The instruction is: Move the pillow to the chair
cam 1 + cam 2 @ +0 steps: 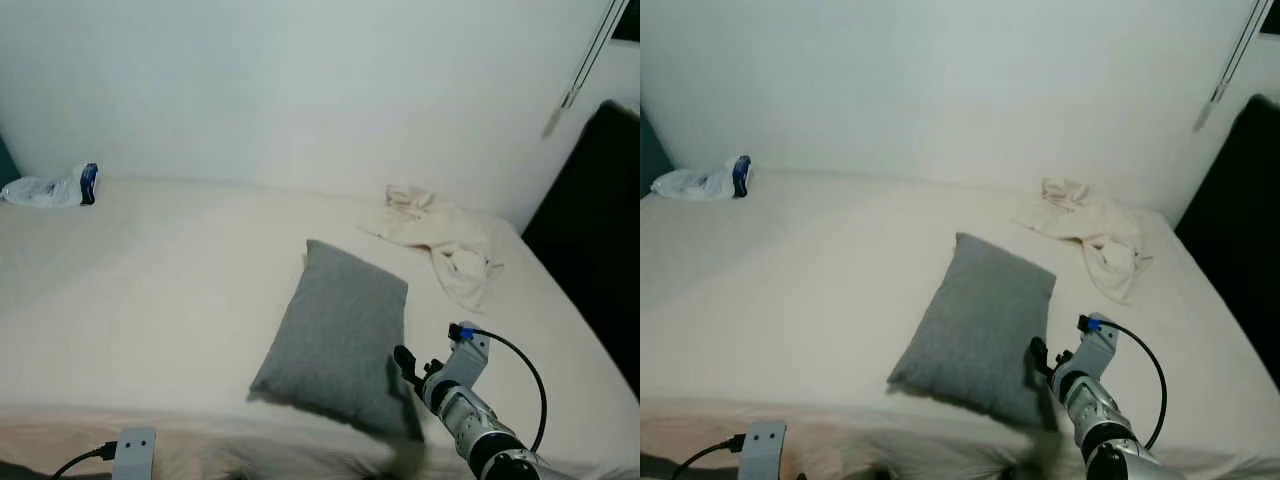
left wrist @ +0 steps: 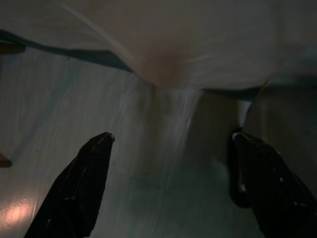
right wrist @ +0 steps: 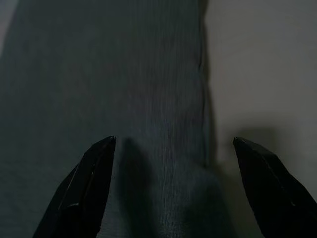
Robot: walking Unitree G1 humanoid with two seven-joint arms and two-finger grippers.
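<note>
I see the grey pillow (image 1: 338, 338) lying flat on the cream bed (image 1: 150, 300), towards the near edge and right of centre, one corner pointing to the white wall (image 1: 300, 80). My right gripper (image 3: 171, 148) is at the pillow's near right corner; in the right wrist view its two black fingers (image 3: 86, 188) are spread wide, one over the grey fabric and one over the sheet, with the pillow's edge between them and nothing held. My left gripper (image 2: 171, 144) is low beside the bed, its fingers equally wide apart and empty, facing draped sheet and dim floor. A crumpled cream cloth (image 1: 440, 240) lies near the far right corner of the bed, well apart from the pillow. A plastic bag (image 1: 50, 187) sits at the far left by the wall.
</note>
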